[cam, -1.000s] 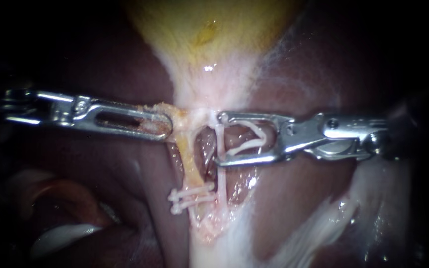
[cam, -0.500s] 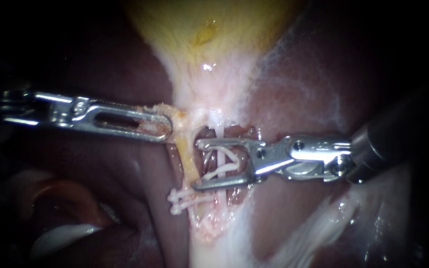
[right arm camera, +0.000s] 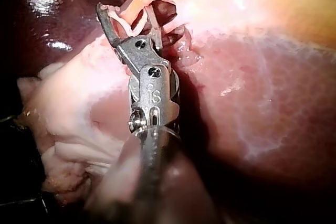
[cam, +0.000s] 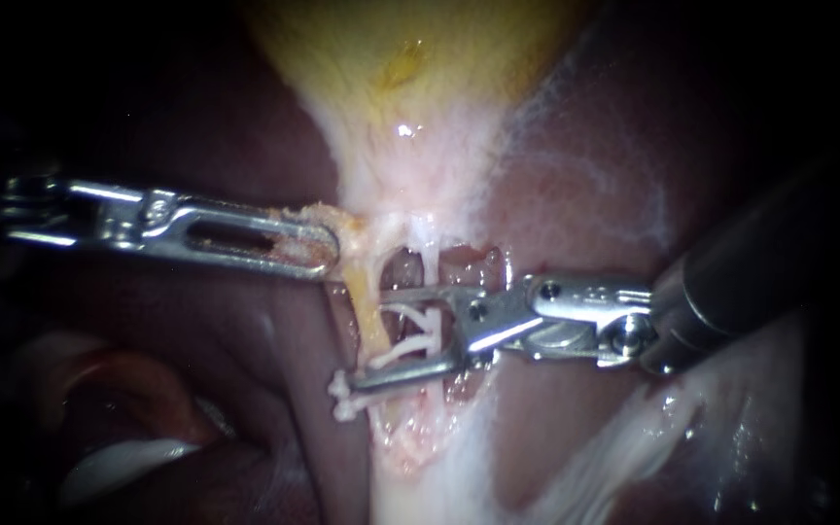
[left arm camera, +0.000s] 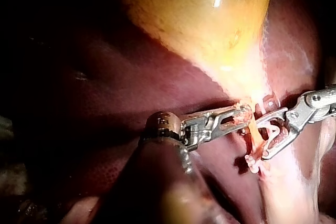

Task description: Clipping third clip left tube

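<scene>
Our left instrument (cam: 328, 248) lies level from the left. Its slotted steel jaws are pressed together on yellowish tissue (cam: 347, 228) at the foot of the gallbladder (cam: 410, 58). Our right instrument (cam: 373, 335) reaches in from the right, jaws spread wide and carrying an open white clip (cam: 418, 331) seated against both. Their tips reach the left tube (cam: 367, 301), a pale yellow strand, just above two white clips (cam: 340, 401) already on it. Dark red liver (cam: 576, 175) lies around.
</scene>
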Robot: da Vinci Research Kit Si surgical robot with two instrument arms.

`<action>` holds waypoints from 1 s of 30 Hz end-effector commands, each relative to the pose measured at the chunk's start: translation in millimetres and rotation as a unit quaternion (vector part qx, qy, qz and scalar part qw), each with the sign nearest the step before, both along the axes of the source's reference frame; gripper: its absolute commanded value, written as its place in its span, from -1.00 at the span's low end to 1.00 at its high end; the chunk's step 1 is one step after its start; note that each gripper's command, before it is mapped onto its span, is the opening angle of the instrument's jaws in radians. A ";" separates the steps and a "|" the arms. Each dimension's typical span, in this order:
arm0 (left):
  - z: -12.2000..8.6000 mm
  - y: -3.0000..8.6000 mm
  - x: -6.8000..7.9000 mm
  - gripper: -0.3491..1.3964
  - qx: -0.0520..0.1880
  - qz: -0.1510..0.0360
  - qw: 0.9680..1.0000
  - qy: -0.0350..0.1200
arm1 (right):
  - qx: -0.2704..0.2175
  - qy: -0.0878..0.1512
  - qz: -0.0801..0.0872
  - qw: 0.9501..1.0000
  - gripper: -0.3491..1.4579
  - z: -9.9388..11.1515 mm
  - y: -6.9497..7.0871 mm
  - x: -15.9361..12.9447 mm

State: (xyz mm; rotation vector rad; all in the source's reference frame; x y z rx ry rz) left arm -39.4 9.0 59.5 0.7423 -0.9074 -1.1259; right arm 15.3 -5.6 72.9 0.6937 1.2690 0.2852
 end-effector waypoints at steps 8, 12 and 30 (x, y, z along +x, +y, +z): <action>0.1 0.1 -0.3 -1.00 0.000 -0.001 1.000 0.001 | 0.016 0.012 0.004 1.000 -0.09 0.2 0.4 1.8; 0.1 0.1 -0.4 -1.00 0.000 -0.001 1.000 0.001 | 0.027 0.022 0.012 0.999 -0.09 0.1 0.9 2.3; 0.2 0.1 -0.7 -1.00 0.000 -0.001 1.000 0.001 | 0.072 0.037 0.031 0.996 -0.29 -1.5 3.9 0.9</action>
